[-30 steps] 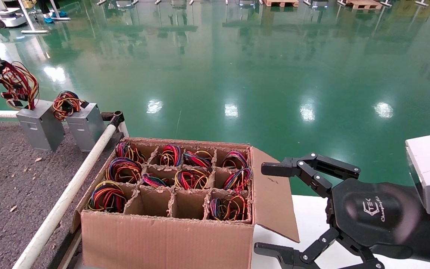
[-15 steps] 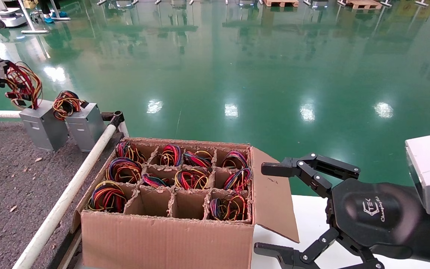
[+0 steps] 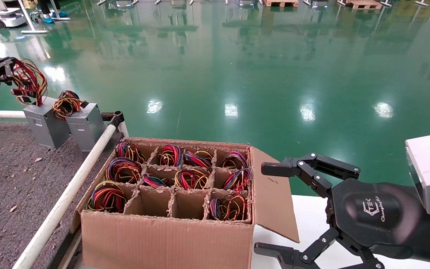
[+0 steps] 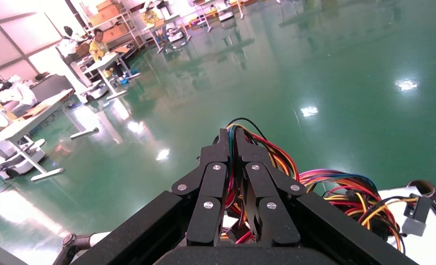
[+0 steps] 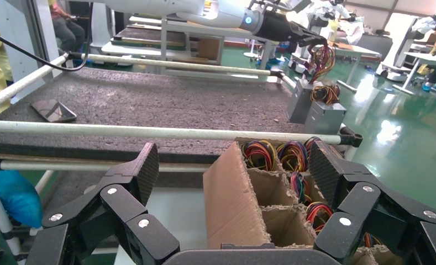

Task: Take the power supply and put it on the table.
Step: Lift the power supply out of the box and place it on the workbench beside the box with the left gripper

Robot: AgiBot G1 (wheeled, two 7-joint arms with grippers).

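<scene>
Left gripper (image 3: 8, 69) clamps the power supply's (image 3: 45, 121) wires, its box tilted against the other grey box (image 3: 87, 126) on the table (image 3: 9, 179); right gripper (image 3: 274, 209) gapes beside the carton (image 3: 170, 224)

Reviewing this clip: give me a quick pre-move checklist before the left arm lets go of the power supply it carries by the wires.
1. Left pincer shut on the wire bundle: ok.
2. Power supply over the table, inside the rail: ok.
3. Base fully resting on the table: cannot tell.
4. Gap to the neighbouring grey box: not ok, they look touching.
5. Right pincer open, parked beside the carton: ok.
</scene>
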